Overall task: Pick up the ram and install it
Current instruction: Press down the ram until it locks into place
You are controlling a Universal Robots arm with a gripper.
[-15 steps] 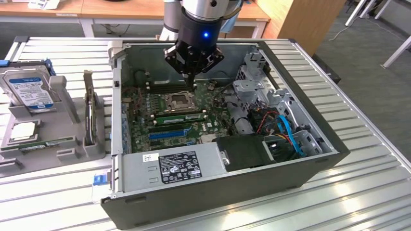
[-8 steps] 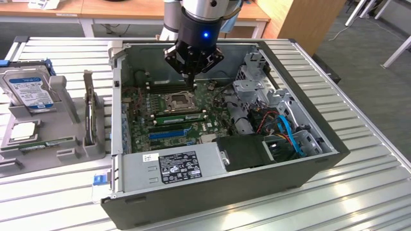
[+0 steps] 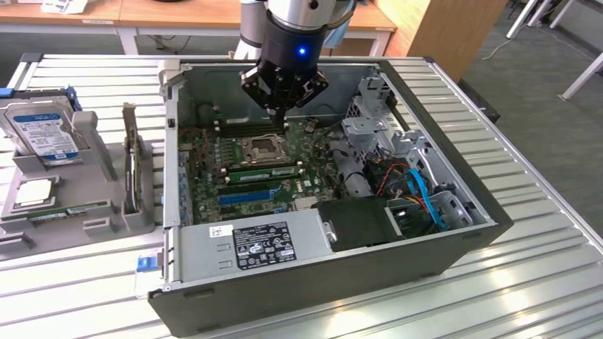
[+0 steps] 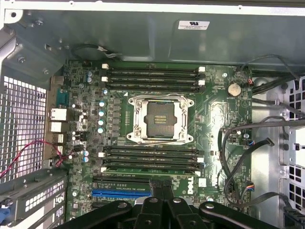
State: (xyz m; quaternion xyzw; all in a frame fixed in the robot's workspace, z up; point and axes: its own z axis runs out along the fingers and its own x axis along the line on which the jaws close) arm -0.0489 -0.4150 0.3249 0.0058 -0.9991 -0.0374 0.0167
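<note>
**Robot hand poised over an open computer case**

A Universal Robots arm reaches straight down into an open computer case [image 3: 377, 233], its hand [image 3: 276, 111] clenched, fingers pressed together with nothing visible between them, hovering above the motherboard [image 4: 217, 112] near the far row of memory slots. One ram stick [image 3: 264, 171], green with a pale label, sits in a slot just on the near side of the empty processor socket [image 4: 161, 119]. In the wrist view the closed fingers [image 4: 159, 191] hang over one blue slot [image 4: 121, 193] and the black slots beside it. The case lies on its side on a ribbed metal desk [image 3: 527, 282]. At the exterior view's left, one hard drive [image 3: 42, 131] stands in a grey holder [image 3: 104, 212]. Wooden desks line the room behind.
</note>
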